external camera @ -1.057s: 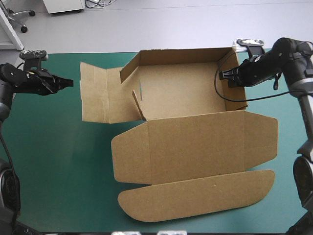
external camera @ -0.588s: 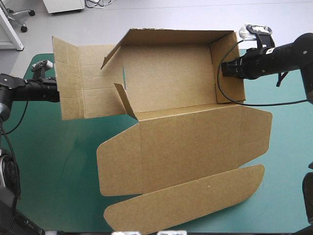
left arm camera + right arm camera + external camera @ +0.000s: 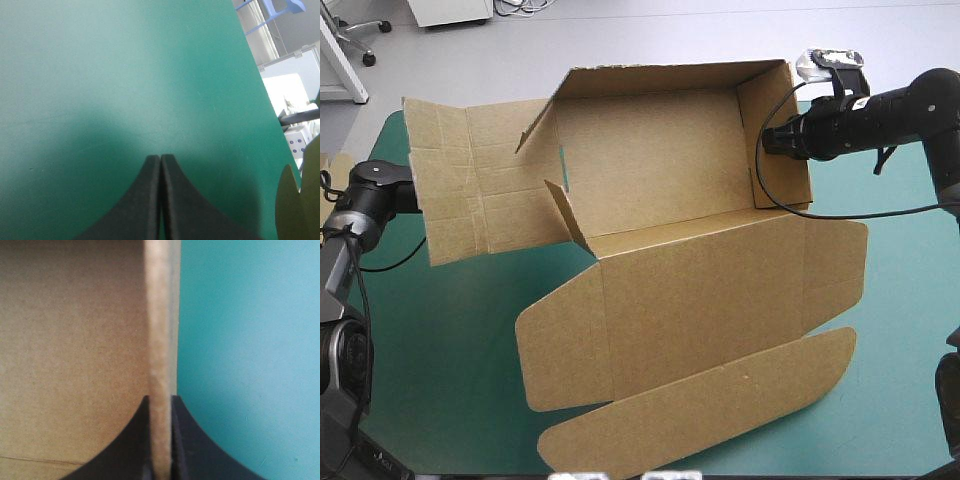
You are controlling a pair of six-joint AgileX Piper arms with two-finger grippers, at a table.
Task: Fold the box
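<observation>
Toward the counter's far edge, right of middle, you have the box (image 3: 660, 170). It is brown board, an open tray with its back wall and right wall (image 3: 782, 135) raised. In the high view the back wall overlaps the far edge of the counter (image 3: 430, 340).

- Lid (image 3: 710, 300): spread out from the tray toward the near edge, with a side wing at each end.
- Tuck flap (image 3: 700, 415): rounded, lying beyond the lid, close to the near edge.
- Left side panel (image 3: 470, 185): unfolded and creased, reaching toward the counter's left edge. A small inner flap (image 3: 572, 212) stands at the tray's near-left corner.
- Right claw (image 3: 160, 399): clenched on the box, with the top edge of the right wall pinched between its black fingers. The tray's inside shows on one side and the teal-green cover on the other.
- Left claw (image 3: 160, 156): clenched on nothing, its fingers meeting in one point over bare teal-green cover. A curved edge of the box shows off to one side. From above, the side panel hides this claw.
- Sliver of more board (image 3: 332, 163): at the counter's left edge.
</observation>
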